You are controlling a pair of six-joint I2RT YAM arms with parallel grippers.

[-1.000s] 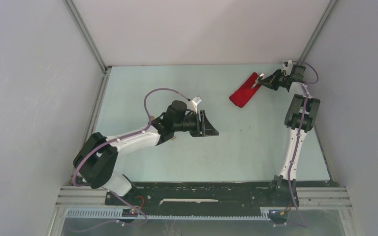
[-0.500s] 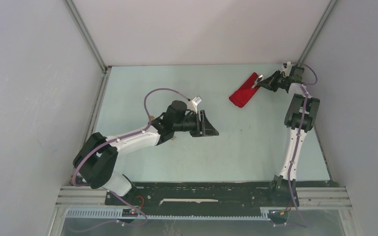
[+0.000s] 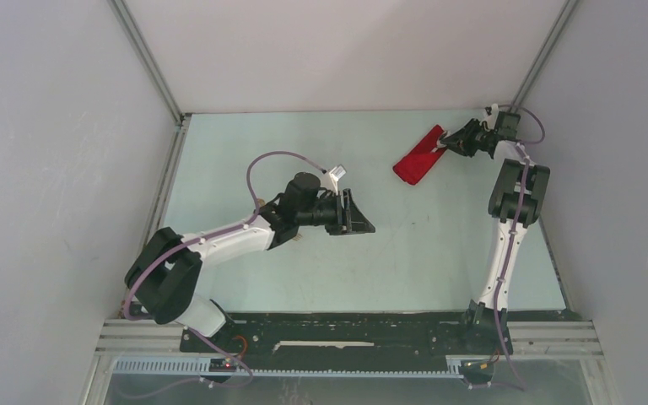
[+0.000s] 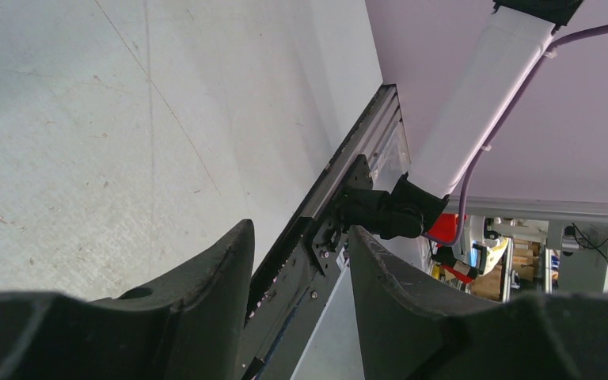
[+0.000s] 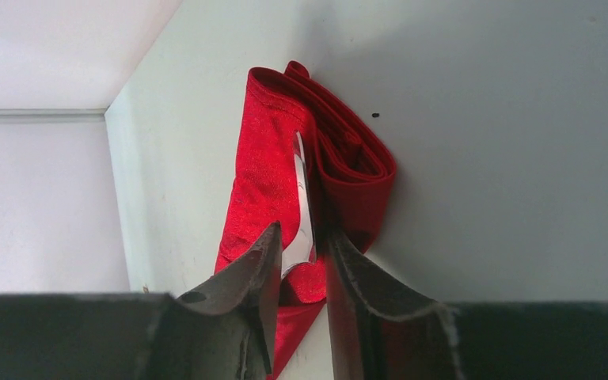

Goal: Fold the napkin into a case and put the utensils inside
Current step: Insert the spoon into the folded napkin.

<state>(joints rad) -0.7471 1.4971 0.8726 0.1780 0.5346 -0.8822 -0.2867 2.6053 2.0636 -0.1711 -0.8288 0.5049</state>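
Since a second ago the right end effector (image 3: 450, 143) has crept a touch toward the far right corner, and the left arm hasn't budged. Count: one red case (image 3: 413, 160) on the far right of the bench (image 3: 245, 143), one shiny silver utensil (image 5: 304, 207), two arms. The right wrist view shows the utensil, pinched between the fingers and lying on the folded cloth. The left end effector (image 4: 301, 237) hovers mid-bench, fingers apart and empty. The right arm is stretched far out.
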